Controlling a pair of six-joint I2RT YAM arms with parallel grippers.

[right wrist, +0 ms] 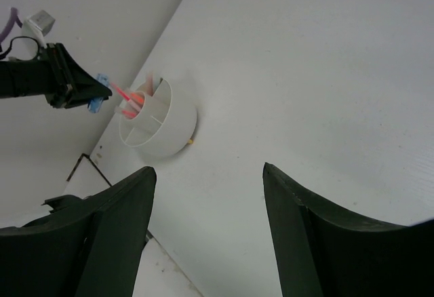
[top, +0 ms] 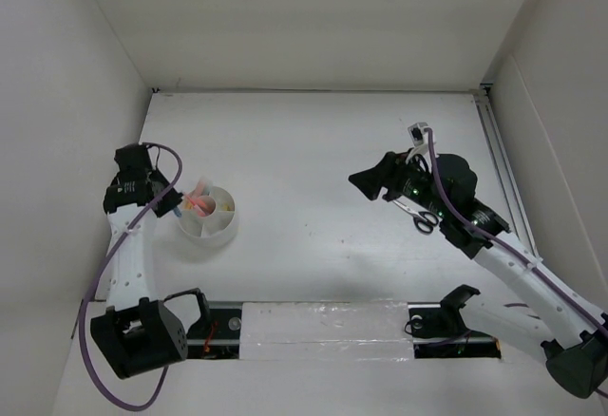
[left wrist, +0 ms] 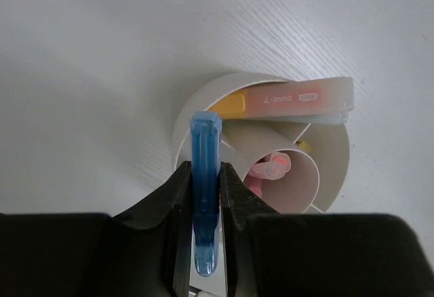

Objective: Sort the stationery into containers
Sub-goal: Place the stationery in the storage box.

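"One thing in hand, or none?"

"One. My left hand (left wrist: 205, 175) is clamped on a stubby translucent blue marker (left wrist: 205, 144). Its long axis runs crosswise to my fingers, and its end is over the near rim of the round white divided plastic tub (left wrist: 336, 161), directly ahead."

"Further out?"

"One tub, with one pink pen with a yellow end (left wrist: 291, 98) across its far rim. My right hand (right wrist: 208, 171), fingers apart and empty, is well apart from the tub, near one pair of black-handled scissors (top: 423, 217) on the bench (top: 304, 150)."
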